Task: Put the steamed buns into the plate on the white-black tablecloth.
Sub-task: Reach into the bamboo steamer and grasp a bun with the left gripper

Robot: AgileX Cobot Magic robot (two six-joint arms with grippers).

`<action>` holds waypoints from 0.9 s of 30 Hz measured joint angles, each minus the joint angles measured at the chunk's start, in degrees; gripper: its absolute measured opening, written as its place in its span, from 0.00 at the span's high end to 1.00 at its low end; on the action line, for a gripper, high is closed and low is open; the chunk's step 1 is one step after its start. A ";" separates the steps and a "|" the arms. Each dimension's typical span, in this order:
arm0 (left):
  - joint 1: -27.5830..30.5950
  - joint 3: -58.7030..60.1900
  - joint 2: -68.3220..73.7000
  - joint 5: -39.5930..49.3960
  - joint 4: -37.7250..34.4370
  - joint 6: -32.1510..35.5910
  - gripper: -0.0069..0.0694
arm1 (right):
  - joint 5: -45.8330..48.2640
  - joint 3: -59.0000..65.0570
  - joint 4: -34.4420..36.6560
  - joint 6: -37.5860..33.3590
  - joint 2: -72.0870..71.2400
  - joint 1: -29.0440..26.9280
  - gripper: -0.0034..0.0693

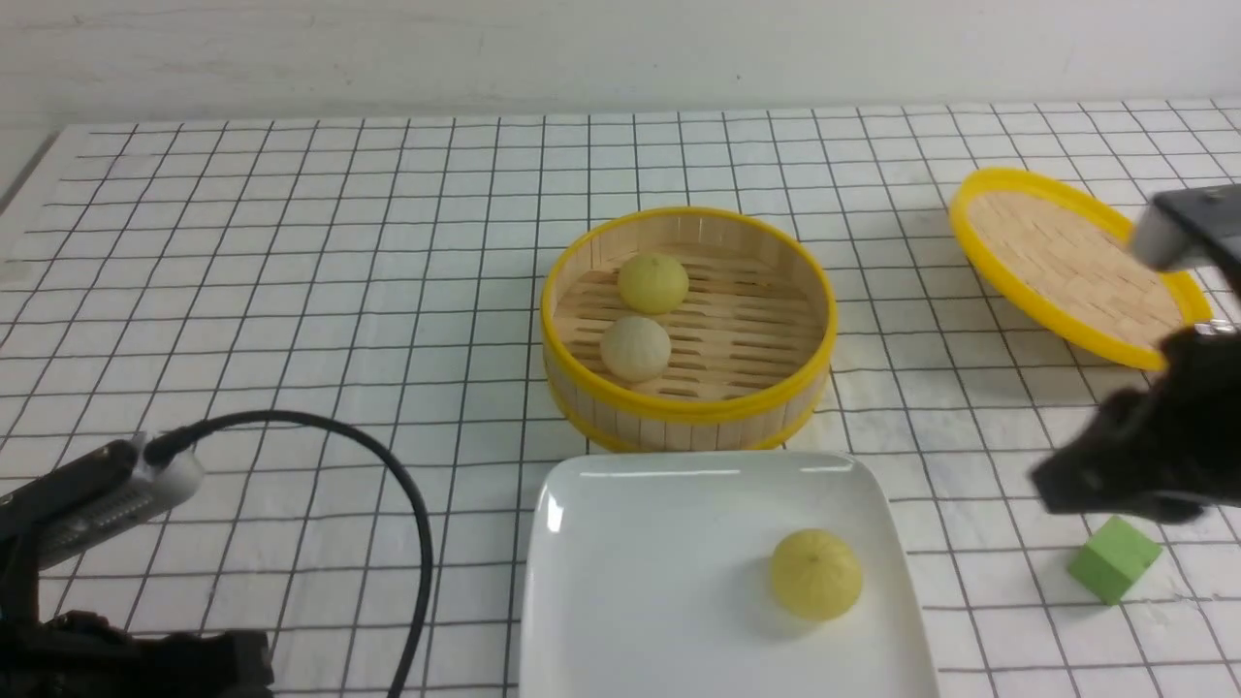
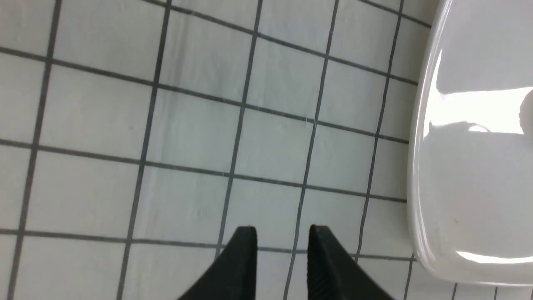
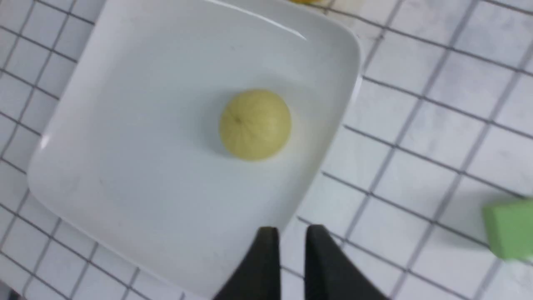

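The steamed buns were split between two places. One yellow-green bun [image 1: 816, 574] sat on the plate [image 1: 630, 582], in its right half and clear of the raised rim. The other yellow-green bun [image 1: 653, 283] and the off-white bun [image 1: 635, 348] lay close together in the left half of the bamboo steamer basket [image 1: 690, 415]; the right half of its slatted floor was bare.

The plate lay on the white-black tablecloth [image 1: 291, 291], its far edge just in front of the basket's wall.

The right gripper [image 3: 292, 229] hung over the cloth just off the plate's right edge, between the plate and the green cube [image 1: 1113, 559]. Its fingers stood close, with only a narrow slit between them, pinching nothing. The left gripper [image 2: 283, 230] hovered over bare cloth beside the plate's left rim, fingers moderately spread and empty.

The woven lid [image 1: 1066, 262] rested tilted at the far right. Wide bare cloth stretched to the left of the basket and behind it.
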 joint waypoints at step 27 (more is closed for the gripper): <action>-23.44 -57.66 50.59 5.83 5.20 1.89 0.77 | -13.16 22.20 -2.94 0.17 -30.45 -4.33 0.95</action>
